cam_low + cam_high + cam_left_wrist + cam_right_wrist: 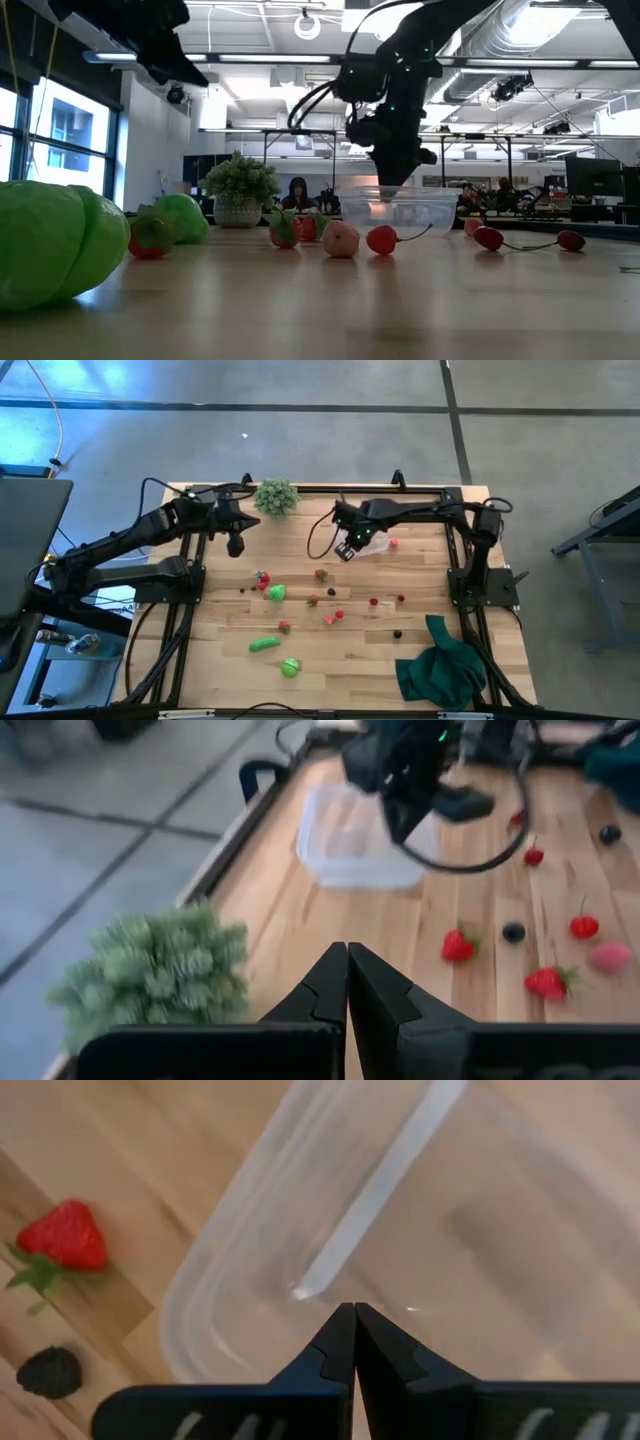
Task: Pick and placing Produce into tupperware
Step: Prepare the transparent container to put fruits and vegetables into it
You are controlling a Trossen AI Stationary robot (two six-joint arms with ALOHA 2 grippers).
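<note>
Wooden surface (420, 660) carries produce (275, 593) scattered outside the tupperware (375, 543), which sits under the clenched, empty right tool (347, 550). Left tool (236, 547), also clenched, hovers beside the potted plant (275, 496). Descending clenched could shove the light tupperware off position.

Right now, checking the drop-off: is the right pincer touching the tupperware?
Cannot tell. The right pincer, shut, hangs over the tupperware; no view shows contact or gap plainly.
</note>
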